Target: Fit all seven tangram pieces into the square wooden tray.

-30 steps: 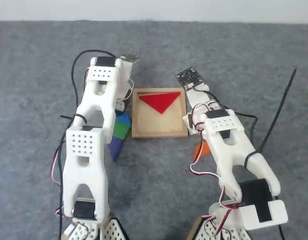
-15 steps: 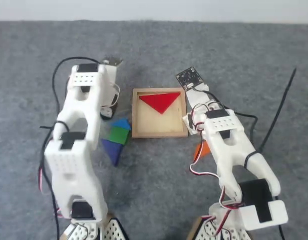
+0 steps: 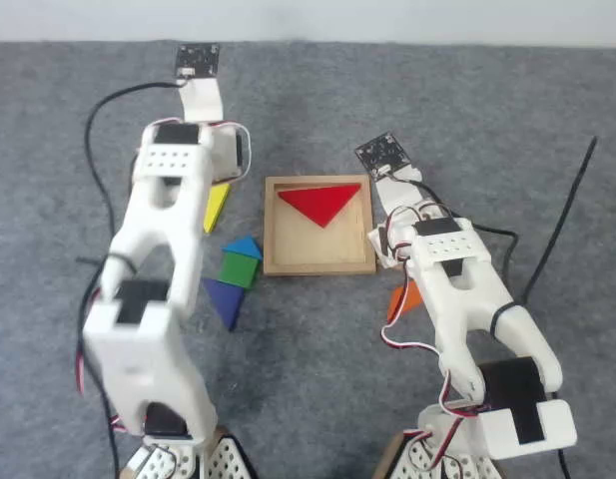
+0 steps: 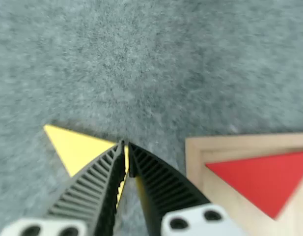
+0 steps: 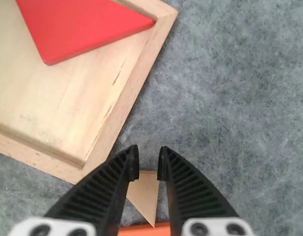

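The square wooden tray (image 3: 271, 249) holds one red triangle (image 3: 318, 204) against its far edge. Left of the tray lie a yellow triangle (image 3: 216, 206), a small blue triangle (image 3: 245, 246), a green square (image 3: 238, 269) and a dark blue triangle (image 3: 224, 299). My left gripper (image 4: 125, 146) is shut, its tips over a corner of the yellow triangle (image 4: 75, 145), near the tray (image 4: 193, 147). My right gripper (image 5: 147, 158) hangs just off the tray's near right corner (image 5: 141, 64), narrowly open over a pale wooden triangle (image 5: 147, 194). An orange piece (image 3: 406, 296) lies under the right arm.
Grey carpet covers the whole table. The left arm (image 3: 163, 230) stretches along the left of the loose pieces. The right arm (image 3: 457, 289) stands right of the tray, with black cables trailing to its right.
The left arm has swung left and away from the tray, uncovering the yellow, blue, green and dark blue pieces. The right arm has barely moved.
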Controlling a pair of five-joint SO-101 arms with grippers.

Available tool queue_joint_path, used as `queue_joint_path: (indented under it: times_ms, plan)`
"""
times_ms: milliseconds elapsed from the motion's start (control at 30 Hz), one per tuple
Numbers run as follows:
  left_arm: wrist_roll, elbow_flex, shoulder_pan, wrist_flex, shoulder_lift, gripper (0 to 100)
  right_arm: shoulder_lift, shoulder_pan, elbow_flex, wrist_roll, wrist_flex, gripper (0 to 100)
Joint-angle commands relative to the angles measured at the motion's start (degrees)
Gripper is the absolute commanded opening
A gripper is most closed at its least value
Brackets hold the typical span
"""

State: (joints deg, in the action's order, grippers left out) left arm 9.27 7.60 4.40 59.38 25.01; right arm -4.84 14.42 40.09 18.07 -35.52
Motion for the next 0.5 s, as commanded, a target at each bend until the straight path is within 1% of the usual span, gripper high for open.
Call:
queue_joint_path:
  times_ms: [0,100,200,267,400,433,467]
  plan:
    - [3.34,25.89,1.49,10.81,17.05,1,-2.77,-0.66,-3.16,1.05,-0.57,9.0]
    - [4.57,44.35,2.11,20.13,27.52,1,-2.86,-0.75,-3.16,1.05,-0.57,9.0]
    - [4.66,60.70,1.76,25.14,36.92,1,-2.86,-0.75,-3.16,1.05,-0.57,9.0]
    - [4.48,70.20,0.18,30.77,43.25,1,-2.86,-0.75,-3.16,1.05,-0.57,9.0]
    - [4.40,86.29,-0.70,38.07,53.54,1,-2.86,-0.75,-3.16,1.05,-0.57,9.0]
    - [4.40,89.36,-0.35,40.44,55.03,1,-2.86,-0.75,-3.16,1.05,-0.57,9.0]
    - [4.48,88.75,-0.26,41.49,55.65,1,-2.86,-0.75,-3.16,1.05,-0.57,9.0]
